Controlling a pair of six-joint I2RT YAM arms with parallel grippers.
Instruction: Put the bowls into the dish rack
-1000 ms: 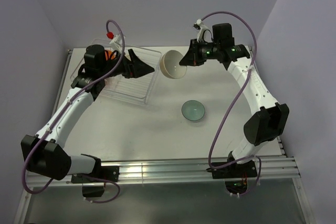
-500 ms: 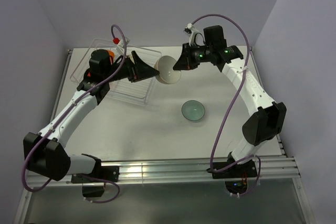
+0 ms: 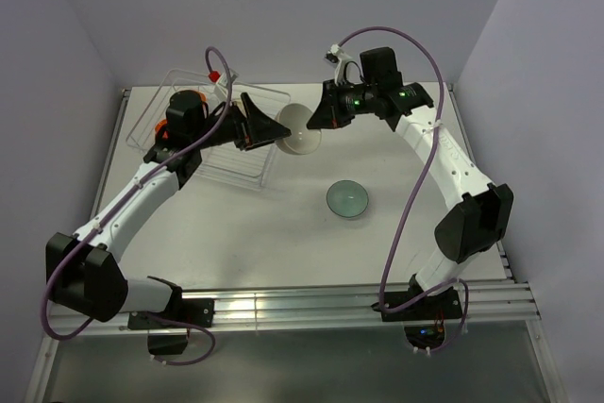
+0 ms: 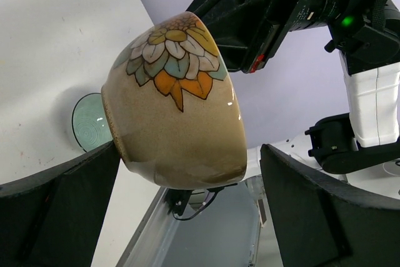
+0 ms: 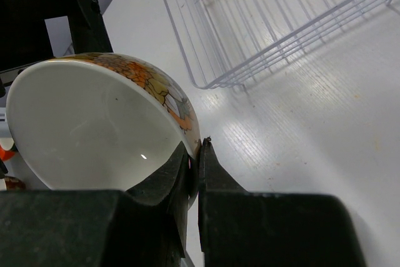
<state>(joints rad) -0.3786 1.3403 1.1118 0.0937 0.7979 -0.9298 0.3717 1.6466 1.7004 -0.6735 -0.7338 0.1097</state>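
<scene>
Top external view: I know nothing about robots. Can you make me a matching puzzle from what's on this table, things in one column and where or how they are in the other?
Things
1. cream flower-painted ceramic bowl
2. pale teal-green round bowl
3. clear plastic dish rack with white wire
4. left gripper

Places or states
A. open, a finger on either side of a bowl
B. sitting upright, alone on the white table
C. tipped on its side, pinched at the rim by the right gripper
D. at the table's far left corner

Pairs: 1-C, 2-B, 3-D, 4-A
</scene>
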